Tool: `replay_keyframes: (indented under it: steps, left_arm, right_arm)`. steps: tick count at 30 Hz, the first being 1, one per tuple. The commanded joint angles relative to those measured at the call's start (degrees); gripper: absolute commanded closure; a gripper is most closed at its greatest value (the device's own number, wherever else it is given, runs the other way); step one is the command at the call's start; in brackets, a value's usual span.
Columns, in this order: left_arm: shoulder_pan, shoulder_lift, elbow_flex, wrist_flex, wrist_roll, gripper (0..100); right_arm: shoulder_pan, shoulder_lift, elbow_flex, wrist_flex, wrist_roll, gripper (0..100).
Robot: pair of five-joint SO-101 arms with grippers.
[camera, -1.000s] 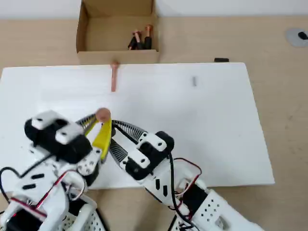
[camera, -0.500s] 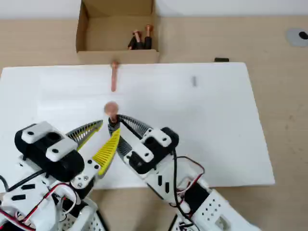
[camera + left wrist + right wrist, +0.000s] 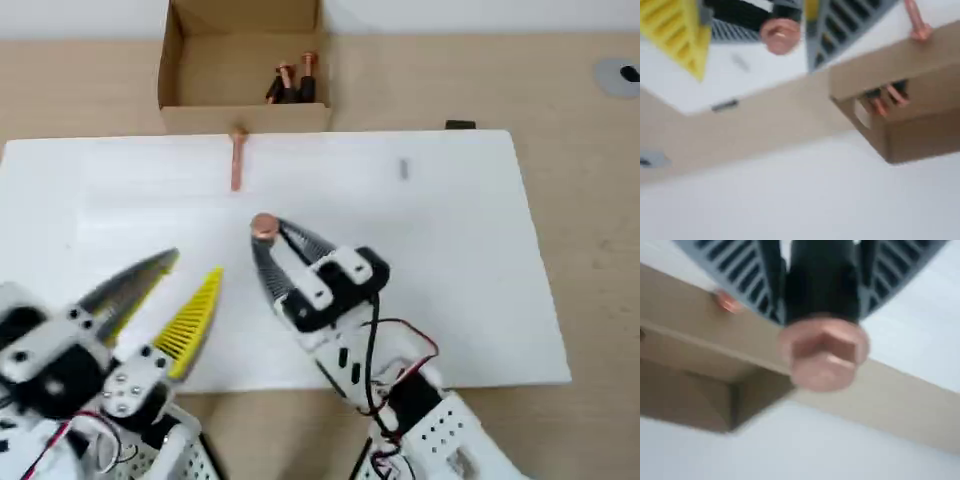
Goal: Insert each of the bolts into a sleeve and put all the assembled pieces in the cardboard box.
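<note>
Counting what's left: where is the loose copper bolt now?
In the high view the bolt lies on the white sheet, left of its middle, head by the cardboard box front wall, beyond the right claw.

Bright, even light covers the white sheet (image 3: 450,280), casting only faint shadows.

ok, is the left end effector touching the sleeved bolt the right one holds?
Apart. High view: white sheet shows between the open left end effector and the sleeved bolt shut in the right end effector.
</note>
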Motion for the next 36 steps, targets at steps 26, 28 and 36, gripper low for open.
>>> replay_keyframes:
  steps: [26,28,36]
  left_arm:
    - [-37.7,35.6,16.5,-9.3,1.7,85]
    - [-37.6,35.6,18.4,-10.1,1.1,85]
    - [-37.5,35.7,19.4,-10.2,0.8,85]
  right_arm:
    - [22.6,114.5,-120.4,5.5,5.0,98.9]
    - [23.2,121.7,-128.6,5.5,5.0,98.9]
    - [22.0,148.1,-156.7,5.6,5.0,98.9]
